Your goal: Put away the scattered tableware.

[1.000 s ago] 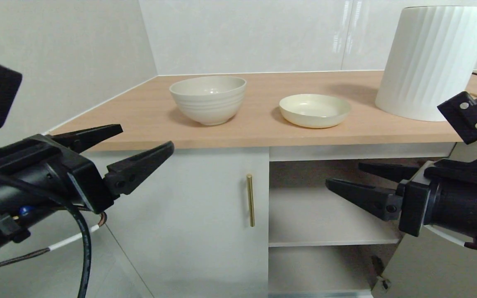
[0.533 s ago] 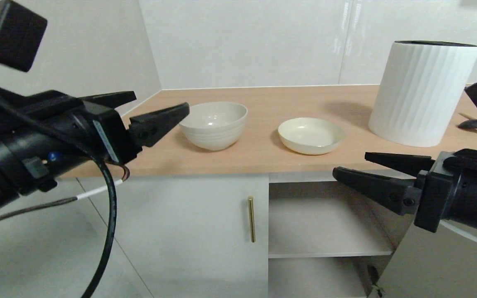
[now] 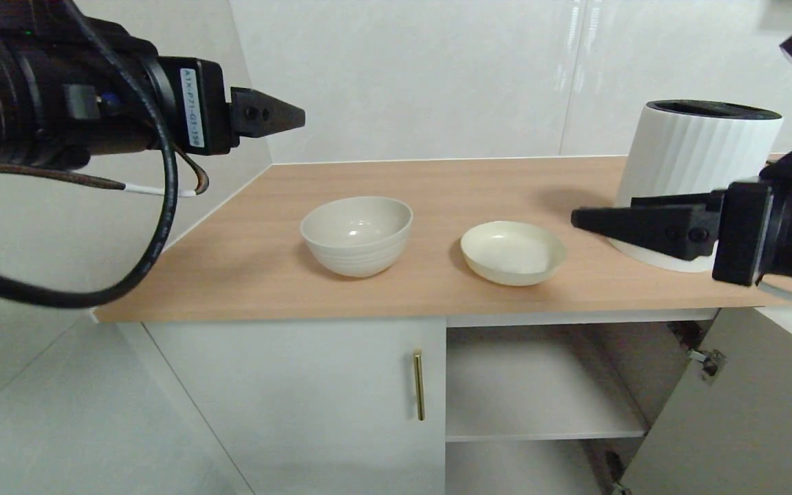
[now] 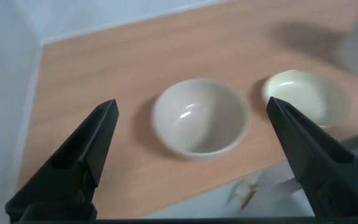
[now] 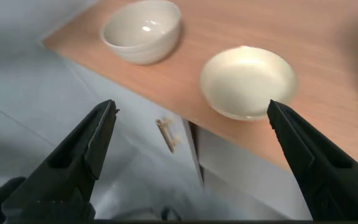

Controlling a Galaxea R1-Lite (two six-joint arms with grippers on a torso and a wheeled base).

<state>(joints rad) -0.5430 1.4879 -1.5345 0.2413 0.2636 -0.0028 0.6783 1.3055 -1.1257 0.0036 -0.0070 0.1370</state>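
Both the left gripper (image 3: 280,117) and the right gripper (image 3: 602,214) are matte black. Ahead of the left gripper, the bowl (image 3: 357,234) is pale greyish cream with faint horizontal ridges round its outside. Nearer the right gripper, the shallow dish (image 3: 513,251) is a warmer, plain cream-yellow. The counter (image 3: 258,261) under both shows light wood grain. Behind the right gripper, the container (image 3: 698,165) is white with vertical ribbing and a dark rim. Below the grippers, the cabinet door (image 3: 300,399) is plain white with a brass-coloured handle (image 3: 419,385).
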